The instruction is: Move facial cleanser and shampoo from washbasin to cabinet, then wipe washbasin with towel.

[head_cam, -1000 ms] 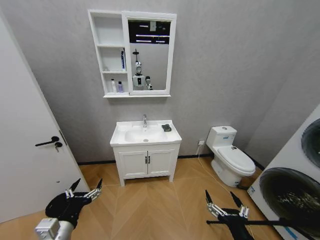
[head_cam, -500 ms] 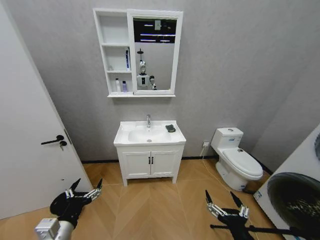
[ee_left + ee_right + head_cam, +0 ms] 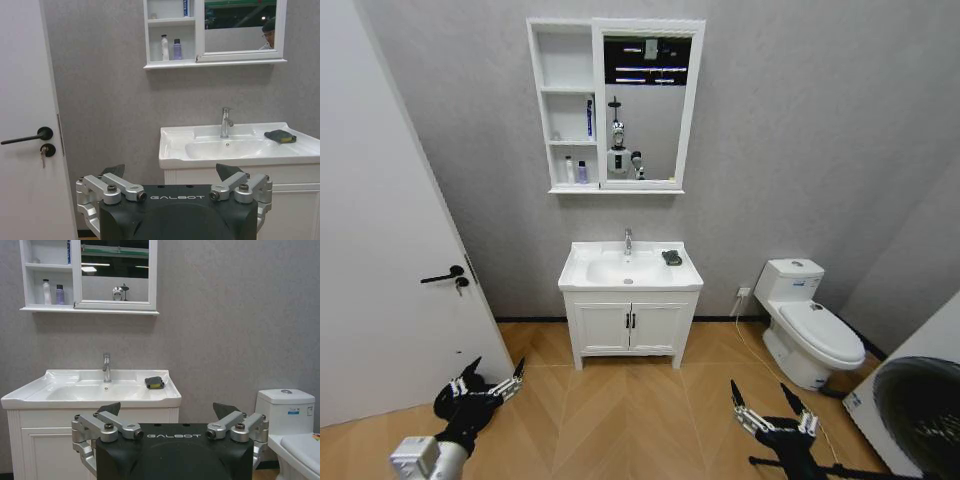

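Towel (image 3: 672, 258) on washbasin (image 3: 590, 279), well beyond both grippers' spread, empty fingers (image 3: 510, 381).

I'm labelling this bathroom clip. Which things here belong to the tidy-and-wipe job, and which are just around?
Part of the job:
- washbasin
- cabinet, two small bottles on its lowest shelf
- towel, on the washbasin's right side
- left hand and right hand, both open, held low and far from the washbasin

Just around:
- toilet
- door
- mirror
- floor vanity
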Controlling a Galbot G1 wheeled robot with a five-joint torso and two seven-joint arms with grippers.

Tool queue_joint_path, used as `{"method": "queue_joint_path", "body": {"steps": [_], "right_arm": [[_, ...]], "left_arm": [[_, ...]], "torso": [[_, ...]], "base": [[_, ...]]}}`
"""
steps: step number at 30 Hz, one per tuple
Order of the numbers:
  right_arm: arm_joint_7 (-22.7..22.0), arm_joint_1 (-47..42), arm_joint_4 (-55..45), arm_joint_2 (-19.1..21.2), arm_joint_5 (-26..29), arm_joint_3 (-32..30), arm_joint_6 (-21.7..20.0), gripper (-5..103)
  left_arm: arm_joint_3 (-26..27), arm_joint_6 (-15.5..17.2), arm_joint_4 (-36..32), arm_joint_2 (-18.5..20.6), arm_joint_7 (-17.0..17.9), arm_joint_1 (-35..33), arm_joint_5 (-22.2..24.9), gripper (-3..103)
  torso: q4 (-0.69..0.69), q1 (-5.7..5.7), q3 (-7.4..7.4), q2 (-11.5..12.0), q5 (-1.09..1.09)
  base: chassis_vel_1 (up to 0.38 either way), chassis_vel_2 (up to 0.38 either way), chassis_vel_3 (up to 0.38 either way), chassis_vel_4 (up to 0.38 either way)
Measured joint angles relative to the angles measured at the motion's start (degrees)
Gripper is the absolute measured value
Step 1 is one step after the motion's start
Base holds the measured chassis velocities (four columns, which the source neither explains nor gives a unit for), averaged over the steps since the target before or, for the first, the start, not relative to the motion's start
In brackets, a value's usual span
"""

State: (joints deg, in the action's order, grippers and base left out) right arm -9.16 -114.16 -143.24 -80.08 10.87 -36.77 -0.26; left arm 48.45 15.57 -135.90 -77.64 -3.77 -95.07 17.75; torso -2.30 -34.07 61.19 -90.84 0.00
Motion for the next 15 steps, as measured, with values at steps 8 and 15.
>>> {"method": "queue_joint_path", "body": {"steps": [8,15], "right_arm": [[0.0,0.0,0.0,0.0,0.0,0.0,0.0,100],[0.0,0.0,0.0,0.0,0.0,0.0,0.0,100]], "left_arm": [[0.0,0.0,0.0,0.0,0.0,0.0,0.0,100],[0.0,0.0,0.0,0.0,0.0,0.0,0.0,100]], "torso": [[0.01,-0.02,0.01,0.0,0.0],[0.0,0.04,-0.01,0.0,0.0]], "base": [[0.012,-0.007,-0.014,0.017],[0.051,-0.038,-0.05,0.046]]}}
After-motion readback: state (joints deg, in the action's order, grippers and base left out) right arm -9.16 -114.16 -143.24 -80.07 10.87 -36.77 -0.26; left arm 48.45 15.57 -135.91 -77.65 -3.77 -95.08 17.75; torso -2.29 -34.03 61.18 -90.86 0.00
